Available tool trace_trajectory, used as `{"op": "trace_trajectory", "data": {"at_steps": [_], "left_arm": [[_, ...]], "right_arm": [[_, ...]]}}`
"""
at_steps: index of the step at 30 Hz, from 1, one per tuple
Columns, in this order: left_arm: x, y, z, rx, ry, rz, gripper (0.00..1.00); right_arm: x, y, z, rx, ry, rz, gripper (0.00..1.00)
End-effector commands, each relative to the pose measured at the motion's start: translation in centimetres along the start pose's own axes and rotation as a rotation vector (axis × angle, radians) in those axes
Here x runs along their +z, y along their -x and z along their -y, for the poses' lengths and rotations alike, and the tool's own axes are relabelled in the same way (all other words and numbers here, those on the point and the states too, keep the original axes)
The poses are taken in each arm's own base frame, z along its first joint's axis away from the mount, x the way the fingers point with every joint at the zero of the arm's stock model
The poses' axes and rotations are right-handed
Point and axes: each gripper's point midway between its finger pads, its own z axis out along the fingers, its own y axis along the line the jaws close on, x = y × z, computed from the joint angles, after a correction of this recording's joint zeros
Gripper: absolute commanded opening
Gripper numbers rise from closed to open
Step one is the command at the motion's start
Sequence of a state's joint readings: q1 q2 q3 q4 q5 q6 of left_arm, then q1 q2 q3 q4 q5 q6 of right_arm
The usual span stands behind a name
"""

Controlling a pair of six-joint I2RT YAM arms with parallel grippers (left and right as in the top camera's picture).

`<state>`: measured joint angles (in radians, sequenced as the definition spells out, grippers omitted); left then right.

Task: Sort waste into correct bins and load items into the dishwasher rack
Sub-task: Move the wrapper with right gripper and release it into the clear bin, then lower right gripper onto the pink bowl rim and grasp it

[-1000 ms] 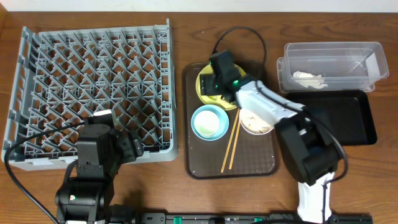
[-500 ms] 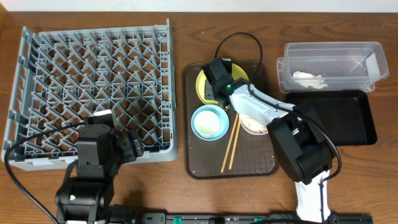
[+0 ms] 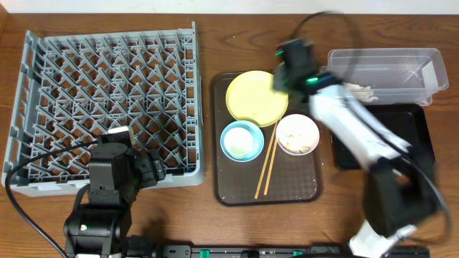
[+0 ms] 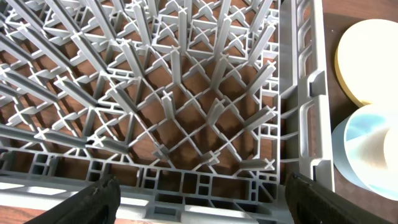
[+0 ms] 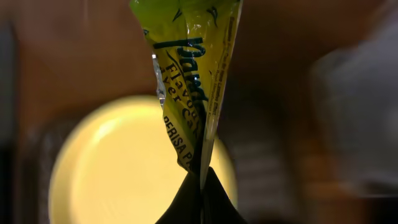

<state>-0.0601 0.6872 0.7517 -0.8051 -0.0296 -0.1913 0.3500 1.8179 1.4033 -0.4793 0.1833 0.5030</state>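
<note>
Green-and-yellow wrapper [image 5: 193, 93]: hangs by one end above the pale-yellow plate [image 5: 112, 174], toward the desk's far edge.
Right gripper [image 5: 202, 183]: closed tight on the wrapper's thin tip. The arm is blurred overhead, between the plate and the clear tub [image 3: 424, 56].
Clear tub: far right corner of the desk, with off-white scraps inside and the black tray [image 3: 419, 143] just in front.
Left gripper [image 4: 199, 196]: spread wide and empty, over the rack [image 4: 301, 118] by the desk's near edge.
Risk: only a sliver is pinched, so a quick swing could let the wrapper slip out onto the plate or desk. Letting go early or over the wrong bin would missort it.
</note>
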Motion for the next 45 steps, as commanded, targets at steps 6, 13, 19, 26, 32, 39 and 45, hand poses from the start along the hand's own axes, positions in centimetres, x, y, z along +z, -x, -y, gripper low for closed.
{"op": "trace_trajectory", "data": {"at_steps": [6, 13, 19, 26, 32, 39, 45], "left_arm": [[-0.6, 0.8, 0.1, -0.014, -0.003, 0.026, 0.86], [-0.6, 0.8, 0.1, -0.014, -0.003, 0.026, 0.86], [-0.6, 0.8, 0.1, -0.014, -0.003, 0.026, 0.86], [-0.6, 0.8, 0.1, -0.014, -0.003, 0.025, 0.86], [-0.6, 0.8, 0.1, -0.014, -0.003, 0.026, 0.86], [-0.6, 0.8, 0.1, -0.014, -0.003, 0.026, 0.86], [-0.6, 0.8, 0.1, -0.014, -0.003, 0.025, 0.86]], "right_arm": [[-3.3, 5.7, 11.1, 0.172, -0.131, 0.09, 0.03], [-2.2, 5.4, 17.1, 0.263, -0.223, 0.05, 0.29], [-2.8, 6.1, 16.0, 0.17, -0.113, 0.042, 0.74], [-5.7, 5.4, 13.3, 0.055, 0.007, 0.007, 0.74], [-9.5, 0.6, 5.9, -0.154, 0.299, -0.15, 0.71], [-9.8, -8.4, 1.9, -0.333, 0.299, -0.428, 0.63], [-7.9, -15.1, 0.3, -0.415, 0.277, -0.552, 0.5]]}}
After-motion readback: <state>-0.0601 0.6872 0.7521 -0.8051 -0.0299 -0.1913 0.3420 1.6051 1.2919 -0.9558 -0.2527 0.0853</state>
